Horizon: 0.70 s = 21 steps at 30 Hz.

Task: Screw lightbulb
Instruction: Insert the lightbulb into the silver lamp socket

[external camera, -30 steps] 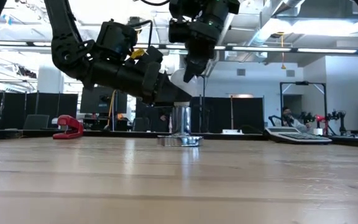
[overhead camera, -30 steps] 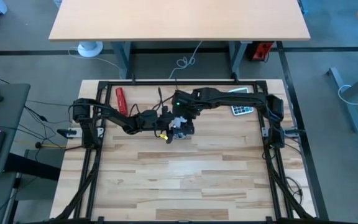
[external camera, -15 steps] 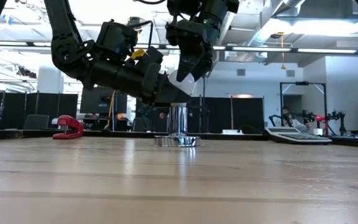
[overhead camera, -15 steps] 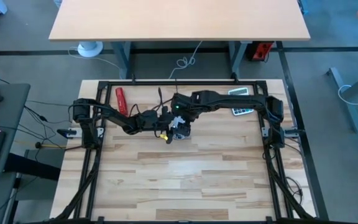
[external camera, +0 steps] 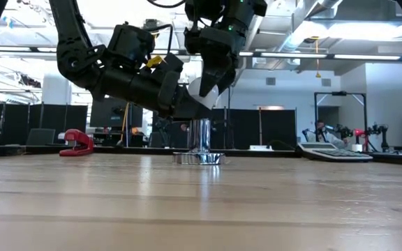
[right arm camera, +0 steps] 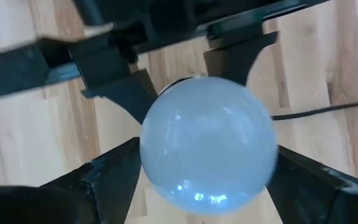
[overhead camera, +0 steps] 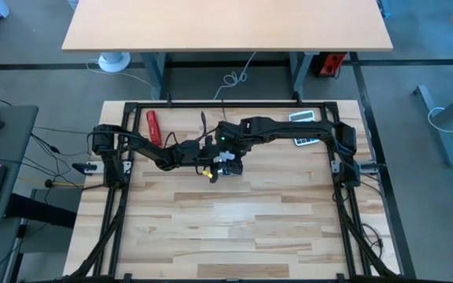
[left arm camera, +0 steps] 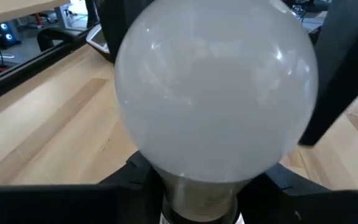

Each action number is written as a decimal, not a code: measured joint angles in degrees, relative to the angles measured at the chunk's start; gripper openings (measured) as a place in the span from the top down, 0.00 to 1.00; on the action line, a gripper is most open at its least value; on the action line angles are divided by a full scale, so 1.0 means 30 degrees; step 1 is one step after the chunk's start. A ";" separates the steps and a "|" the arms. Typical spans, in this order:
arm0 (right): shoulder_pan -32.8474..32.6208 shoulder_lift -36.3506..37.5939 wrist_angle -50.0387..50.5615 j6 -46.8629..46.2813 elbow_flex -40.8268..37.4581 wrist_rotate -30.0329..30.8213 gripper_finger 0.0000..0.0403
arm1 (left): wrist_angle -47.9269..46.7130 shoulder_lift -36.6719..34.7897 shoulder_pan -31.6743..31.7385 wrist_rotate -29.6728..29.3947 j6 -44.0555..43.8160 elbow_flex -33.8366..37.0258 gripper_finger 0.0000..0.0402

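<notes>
The white lightbulb (left arm camera: 216, 93) stands with its base in the top of the shiny metal socket (external camera: 199, 143), which stands on its round foot on the table. My left gripper (external camera: 187, 104) reaches in from the table's left and is shut on the top of the socket. My right gripper (external camera: 211, 77) comes down from above. It is open, with one finger on each side of the glass globe (right arm camera: 207, 143). In the high view both grippers (overhead camera: 220, 163) meet at the table's middle, and the bulb is hidden under them. My left gripper pinches the socket just below the bulb's grey neck between its two fingers, slanting up from the table's left. The bulb sits in the socket, globe end pointing up and away from the fingers. My right gripper's fingers (right arm camera: 114, 174) stand close against the globe's sides; whether they touch it I cannot tell.
A red stapler (overhead camera: 153, 126) lies at the far left and a calculator (overhead camera: 305, 138) at the far right. The socket's black cord (right arm camera: 328, 109) runs across the wood. The near half of the table (overhead camera: 234, 228) is bare wood.
My right gripper has moved a little toward the table's left and down onto the bulb, so its fingers now straddle the globe. My left gripper and the bulb have stayed where they were at the socket.
</notes>
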<state>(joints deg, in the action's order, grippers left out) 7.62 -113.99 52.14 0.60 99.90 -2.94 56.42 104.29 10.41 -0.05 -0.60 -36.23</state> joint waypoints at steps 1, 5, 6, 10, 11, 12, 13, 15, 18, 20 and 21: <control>0.0000 0.0003 0.0010 0.0377 0.0000 0.0000 0.18 | 0.0000 0.0000 0.0002 -0.0016 0.0012 -0.0003 0.64; -0.0014 0.0145 0.0034 0.1734 0.0000 0.0235 0.16 | 0.0113 -0.0015 0.0002 -0.0073 0.0106 -0.0007 0.64; -0.0029 0.0146 0.0102 0.2109 0.0000 0.0295 0.16 | 0.0102 -0.0015 0.0002 -0.0073 0.0131 -0.0007 0.64; -0.0022 0.0160 0.0609 0.3350 0.0025 0.0348 0.16 | 0.0064 -0.0015 0.0002 -0.0066 0.0222 -0.0006 0.66; -0.0010 0.0170 0.0735 0.3452 0.0031 0.0382 0.16 | 0.0073 -0.0015 0.0002 -0.0062 0.0226 -0.0007 0.66; 0.0048 0.0184 0.0854 0.3489 0.0036 0.0423 0.16 | 0.0095 -0.0015 -0.0021 -0.0060 0.0219 -0.0007 0.66; 0.0147 0.0190 0.0920 0.3504 0.0036 0.0413 0.16 | 0.0104 -0.0013 -0.0061 -0.0060 0.0213 -0.0007 0.66; 0.0222 0.0197 0.1012 0.3528 0.0036 0.0357 0.16 | 0.0663 0.0314 -0.0180 -0.0065 0.0240 -0.0007 0.66; 0.0226 0.0201 0.1041 0.3766 0.0036 0.0378 0.16 | 0.2121 0.1319 -0.0398 0.0203 -0.0095 -0.0086 0.66; 0.0237 0.0378 0.1377 0.3831 0.0083 0.0451 0.16 | 0.3041 0.2170 -0.0567 0.0442 -0.0434 -0.0274 0.66; 0.0240 0.0448 0.1560 0.3832 0.0130 0.0466 0.16 | 0.3438 0.2599 -0.0650 0.0503 -0.0546 -0.0349 0.66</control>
<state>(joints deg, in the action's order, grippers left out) 8.34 -112.65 56.82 12.10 100.29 -1.54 66.74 112.09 8.46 1.45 -2.24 -37.27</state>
